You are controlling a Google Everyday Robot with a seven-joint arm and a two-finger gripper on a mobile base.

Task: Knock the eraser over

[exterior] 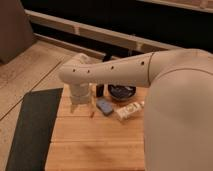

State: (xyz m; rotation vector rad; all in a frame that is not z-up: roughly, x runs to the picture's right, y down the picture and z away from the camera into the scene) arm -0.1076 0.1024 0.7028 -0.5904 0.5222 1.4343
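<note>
My white arm reaches from the right across the wooden table (90, 145), and its wrist turns down at the back left. The gripper (80, 106) hangs well above the tabletop there. A small dark upright block (100, 90), which looks like the eraser, stands just right of the gripper and close to the wrist. A flat blue object (105, 106) lies on the table in front of it, right of the gripper.
A dark round bowl (121, 91) sits behind the blue object, partly under the arm. A white bottle (129, 110) lies on its side to the right. A dark mat (32, 127) covers the floor left of the table. The arm's large body hides the right side.
</note>
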